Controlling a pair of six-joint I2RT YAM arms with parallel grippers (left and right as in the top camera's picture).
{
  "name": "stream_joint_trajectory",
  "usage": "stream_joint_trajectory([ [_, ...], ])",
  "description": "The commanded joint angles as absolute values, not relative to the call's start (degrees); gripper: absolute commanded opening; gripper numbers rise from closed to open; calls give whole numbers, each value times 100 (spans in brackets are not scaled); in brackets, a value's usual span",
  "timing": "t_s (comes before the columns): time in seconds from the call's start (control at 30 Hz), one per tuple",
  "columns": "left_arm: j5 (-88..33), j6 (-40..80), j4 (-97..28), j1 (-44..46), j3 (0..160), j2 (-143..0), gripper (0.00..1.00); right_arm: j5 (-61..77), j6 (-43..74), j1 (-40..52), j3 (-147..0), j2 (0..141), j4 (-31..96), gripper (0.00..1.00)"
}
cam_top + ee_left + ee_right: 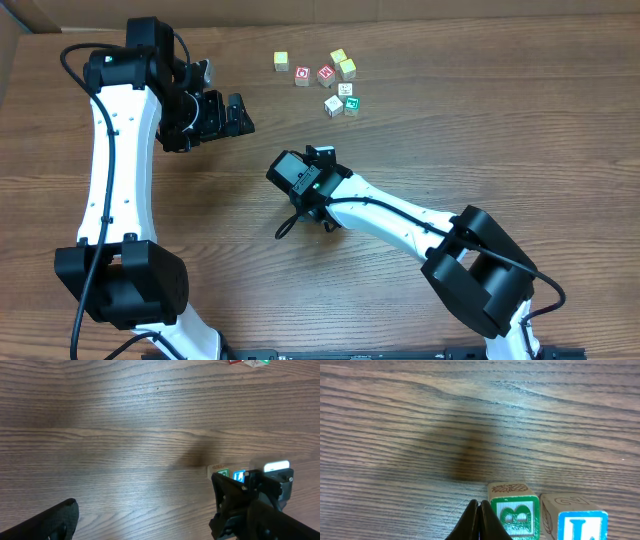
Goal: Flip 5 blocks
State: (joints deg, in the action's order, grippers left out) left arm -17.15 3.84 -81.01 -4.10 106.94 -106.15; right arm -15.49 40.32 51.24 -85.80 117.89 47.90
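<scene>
Wood-grain surface (395, 420) below: our right claw (479, 516), pinched shut on nothing, is just left of the green B block (514, 512). Our left claw (242, 115) gapes empty; we judge we're lining up a flip, a sideways tip next.

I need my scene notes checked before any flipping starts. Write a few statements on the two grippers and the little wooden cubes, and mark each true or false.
1. The left gripper stands open and empty. True.
2. The right gripper is spread wide. False: its fingers are pressed shut, with nothing between them.
3. A wooden cube with a green letter B face sits right beside a wooden cube with a blue letter L face. True.
4. The cubes are stacked in a tower. False: the small cubes lie singly in a loose cluster on the brown wooden table.
</scene>
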Motion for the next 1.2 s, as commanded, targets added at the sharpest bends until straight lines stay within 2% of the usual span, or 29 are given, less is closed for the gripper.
stream_joint_trajectory([
  [0.0, -1693, 318, -8088, -373, 10807, -10676, 100, -1638, 4084, 5076, -8589, 11518, 4803, 4],
  [0.23, -1693, 318, -8088, -373, 10807, -10676, 100, -1302, 4093, 5076, -8582, 11520, 4589, 4],
  [1.17, -1693, 320, -8088, -373, 10807, -10676, 100, -1584, 4093, 5037, -8396, 11524, 4733, 4],
])
